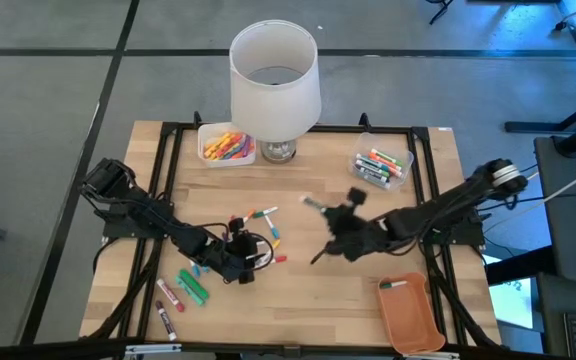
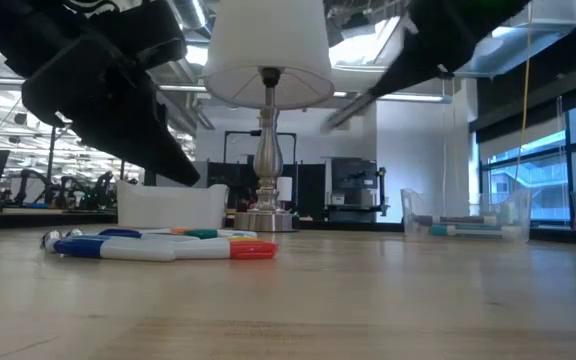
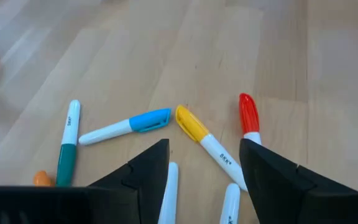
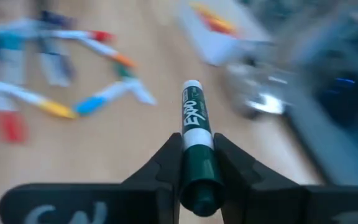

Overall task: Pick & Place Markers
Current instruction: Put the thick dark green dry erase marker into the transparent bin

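Seen from above: a wooden table (image 1: 298, 290) with a white-shaded lamp (image 1: 274, 75) at its far edge, flanked by two clear bins, one (image 1: 227, 146) holding orange, yellow and pink markers, the other (image 1: 381, 164) green, red and dark ones; an orange tray (image 1: 412, 313) at the near right corner with one marker inside; loose markers (image 1: 264, 228) scattered near the table's middle, more green and red ones (image 1: 190, 285) lying toward the near left. Left gripper (image 1: 240, 262) low over the scattered group, fingers (image 3: 143, 177) partly open and holding nothing; between and beyond them in the left wrist view, a blue-capped marker (image 3: 125, 125), a yellow-capped one (image 3: 206, 142), a red-capped one (image 3: 248, 116) and a teal-capped one (image 3: 68, 144), all flat on the wood and well separated from the fingers' tips. Right gripper (image 1: 336, 240) raised above the table right of centre, clamped on a dark green marker (image 4: 196, 146), white barrel end pointing away from the wrist; that marker (image 1: 311, 203) clear of the surface in the high view. From table height: markers (image 2: 158, 245) lying in a row on the wood before the lamp base.
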